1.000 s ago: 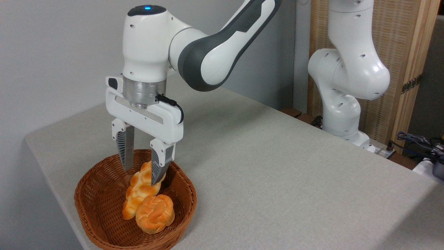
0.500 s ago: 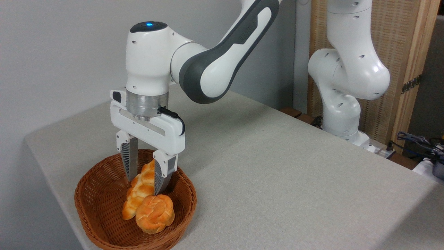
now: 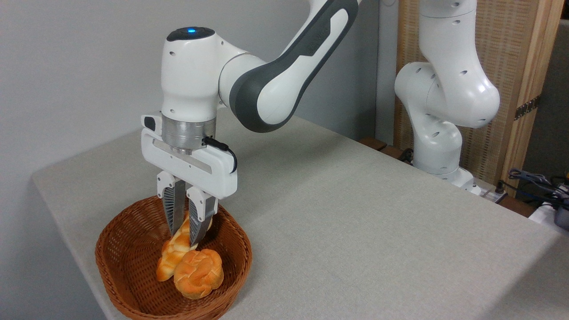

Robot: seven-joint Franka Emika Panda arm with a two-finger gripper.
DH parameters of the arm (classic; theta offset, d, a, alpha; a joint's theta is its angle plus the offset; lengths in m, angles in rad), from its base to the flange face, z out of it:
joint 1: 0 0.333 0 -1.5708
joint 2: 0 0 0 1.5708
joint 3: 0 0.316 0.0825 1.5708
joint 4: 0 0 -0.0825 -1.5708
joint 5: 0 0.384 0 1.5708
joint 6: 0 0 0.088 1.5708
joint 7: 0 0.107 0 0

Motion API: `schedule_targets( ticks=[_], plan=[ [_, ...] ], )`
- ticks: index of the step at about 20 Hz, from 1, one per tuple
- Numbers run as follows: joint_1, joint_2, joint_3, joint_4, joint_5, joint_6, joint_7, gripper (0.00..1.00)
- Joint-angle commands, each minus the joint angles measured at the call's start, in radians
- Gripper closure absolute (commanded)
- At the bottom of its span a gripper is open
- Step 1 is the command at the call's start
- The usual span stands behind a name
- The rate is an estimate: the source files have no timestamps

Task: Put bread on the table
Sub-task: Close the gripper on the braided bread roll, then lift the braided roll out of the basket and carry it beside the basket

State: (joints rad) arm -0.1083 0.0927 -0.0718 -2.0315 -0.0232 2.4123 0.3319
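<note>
Basket point(image 3: 129, 275), brown wicker, stands at the left near corner of the surface point(image 3: 355, 231), which is covered in a light grey-beige cloth. Inside the basket lies the bread point(image 3: 171, 258), a long braided loaf with golden crust; it has not left the basket. Its long axis runs from the lower left, where one tapered end rests low on the basket floor, up and to the right toward the far rim, so the loaf sits tilted and not flat. Its upper part is largely covered by the fingers, and the far end shows only as a small patch beside them. A round knotted bun point(image 3: 198, 273) lies in front of the loaf's lower half, touching it and hiding part of it. The hand point(image 3: 186, 240) reaches straight down into the basket, fingers narrow and closed on the upper half of the loaf, one finger on each flank across its width. Whether the squeeze is firm cannot be judged from this view. Assessment: the grasp appears made; the lift, the carry and the setting down are all outstanding. To the right of the basket the surface is bare cloth over a wide stretch, offering room for the loaf. Further right stands the white arm base point(image 3: 440, 146) at the far edge, with cables point(image 3: 533, 180) beyond it, well apart from the work
</note>
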Motion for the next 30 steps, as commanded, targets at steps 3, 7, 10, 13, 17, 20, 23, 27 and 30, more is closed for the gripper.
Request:
schedule_targets(
  ticks=[3,7,10,13,17,20,23,27,30],
  plan=[
    [0.006,-0.042,0.024,0.106,-0.056,-0.117,-0.001,0.58],
    [0.006,-0.102,0.043,0.163,-0.118,-0.292,0.085,0.57],
    [0.003,-0.197,0.043,0.145,-0.121,-0.448,0.208,0.57],
    [-0.002,-0.275,0.038,0.111,-0.119,-0.629,0.369,0.57],
    [-0.01,-0.298,0.014,0.028,-0.106,-0.633,0.407,0.3],
    [-0.011,-0.297,0.01,-0.022,-0.097,-0.618,0.407,0.0],
    [-0.017,-0.291,0.01,-0.026,-0.09,-0.618,0.407,0.0],
    [-0.017,-0.287,0.01,-0.029,-0.09,-0.618,0.407,0.0],
    [-0.017,-0.287,0.01,-0.029,-0.089,-0.618,0.407,0.0]
  ],
)
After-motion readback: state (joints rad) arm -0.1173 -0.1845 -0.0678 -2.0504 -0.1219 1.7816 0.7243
